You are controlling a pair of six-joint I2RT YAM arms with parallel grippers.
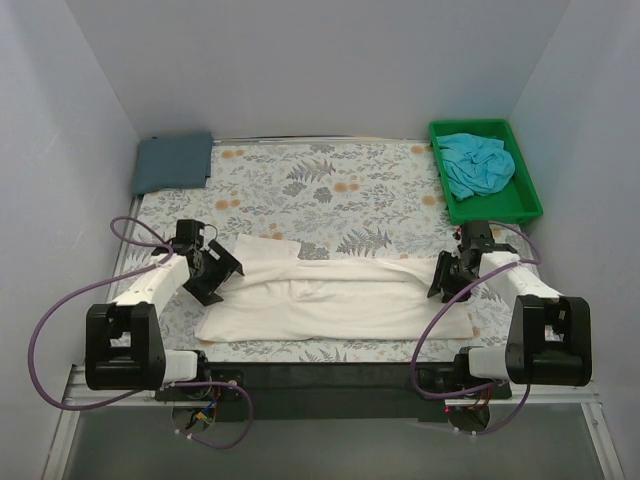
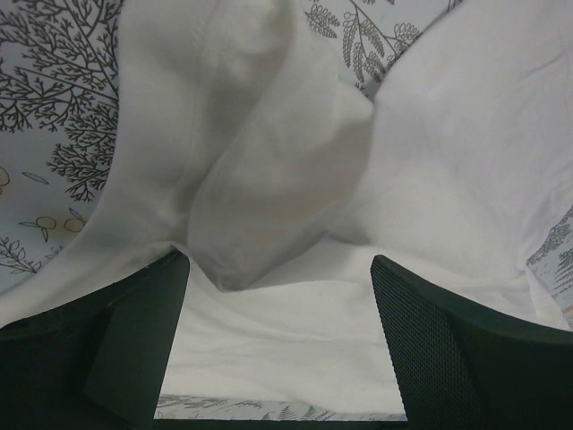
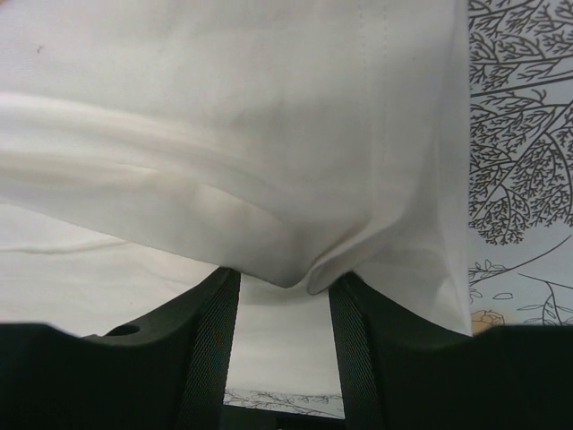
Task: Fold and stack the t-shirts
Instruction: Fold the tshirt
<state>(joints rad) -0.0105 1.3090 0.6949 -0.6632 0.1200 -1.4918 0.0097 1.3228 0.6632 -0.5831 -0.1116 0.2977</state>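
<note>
The cream-white t-shirt [image 1: 330, 300] lies spread across the near middle of the table, its upper part folded down into a long band. My left gripper [image 1: 215, 272] is at its left end, open wide, with a hanging fold of the shirt [image 2: 269, 179] just past the fingertips [image 2: 279, 260]. My right gripper [image 1: 447, 275] is at the shirt's right end, open narrower, with a cloth fold [image 3: 295, 260] resting at its tips [image 3: 286, 278]. The slate blue-grey t-shirt [image 1: 172, 162] lies folded at the back left. The turquoise t-shirt [image 1: 478, 165] is crumpled in the tray.
A green tray [image 1: 527, 196] stands at the back right corner. The floral table cover [image 1: 330, 190] spans the table. White walls close in the back and both sides. Purple cables loop beside both arm bases.
</note>
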